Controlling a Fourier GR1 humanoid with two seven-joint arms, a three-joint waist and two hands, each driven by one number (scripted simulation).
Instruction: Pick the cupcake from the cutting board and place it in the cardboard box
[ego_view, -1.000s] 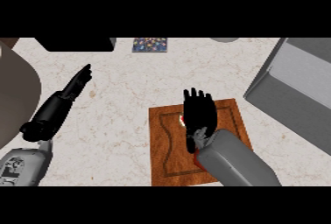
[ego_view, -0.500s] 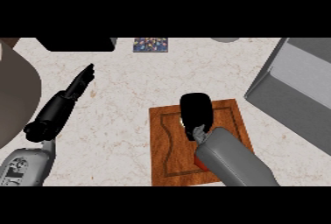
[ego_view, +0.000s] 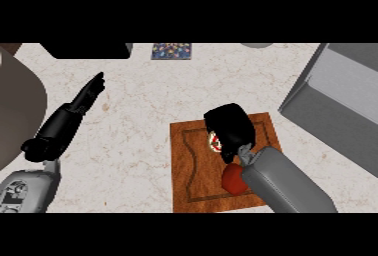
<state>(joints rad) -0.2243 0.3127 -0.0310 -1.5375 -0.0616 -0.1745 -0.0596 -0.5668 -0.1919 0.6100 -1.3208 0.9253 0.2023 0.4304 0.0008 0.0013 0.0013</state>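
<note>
Light falls evenly and fairly bright across the pale counter (ego_view: 148, 125), with no glare. The black right hand (ego_view: 230, 131) shows almost no shading detail. Edges look straight, undistorted.

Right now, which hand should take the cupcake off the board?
Right. The right hand is already curled over the cupcake on the cutting board; the left hand rests open, apart from the board.

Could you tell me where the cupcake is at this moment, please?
In the head view the cupcake sits on the cutting board, right of centre, mostly hidden under the right hand curled over it.
</note>
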